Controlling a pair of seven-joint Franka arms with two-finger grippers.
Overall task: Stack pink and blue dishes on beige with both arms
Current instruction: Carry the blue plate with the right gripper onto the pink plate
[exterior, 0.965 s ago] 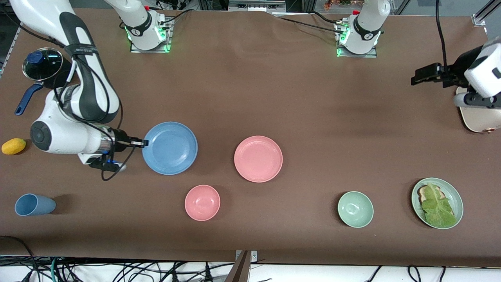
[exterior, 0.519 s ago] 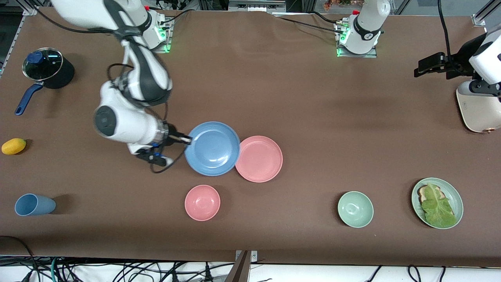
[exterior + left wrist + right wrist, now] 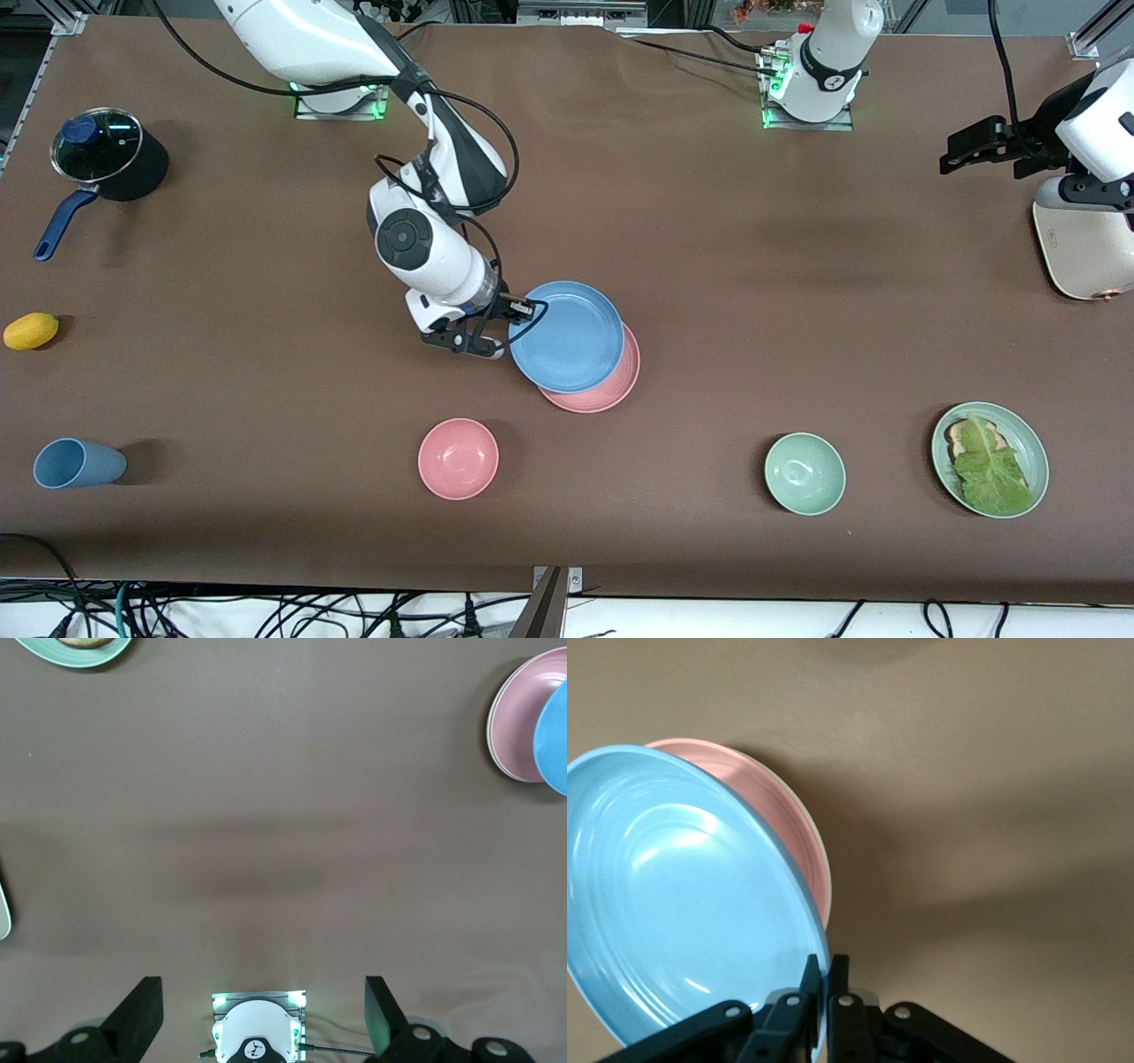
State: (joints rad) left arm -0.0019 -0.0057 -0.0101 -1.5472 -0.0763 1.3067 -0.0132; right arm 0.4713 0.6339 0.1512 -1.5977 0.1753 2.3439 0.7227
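While the right gripper (image 3: 526,309) pinches the rim of the blue plate (image 3: 567,337), it holds that plate in the air over the pink plate (image 3: 611,388). The right wrist view shows its two fingers (image 3: 808,985) squeezed tight on the blue rim, one on each side. The blue plate (image 3: 682,895) is tilted and covers most of the pink plate (image 3: 788,828). Only a curved strip of pink sticks out on the side nearer the front camera and toward the left arm's end of the table. The pink plate lies flat on the brown table (image 3: 709,266), near the middle.

The left gripper (image 3: 964,146) waits up in the air at the left arm's end of the table, just beside a cream-white appliance (image 3: 1085,261) that sits at the table's edge. Its fingers (image 3: 142,1014) are spread wide with nothing between them.

A small pink bowl (image 3: 458,458) sits nearer the front camera than the two plates. A green bowl (image 3: 804,473) and a green plate with a leaf on it (image 3: 990,459) sit toward the left arm's end. A blue cup (image 3: 75,462), a yellow fruit (image 3: 31,330) and a pot with a glass lid (image 3: 102,155) sit toward the right arm's end.
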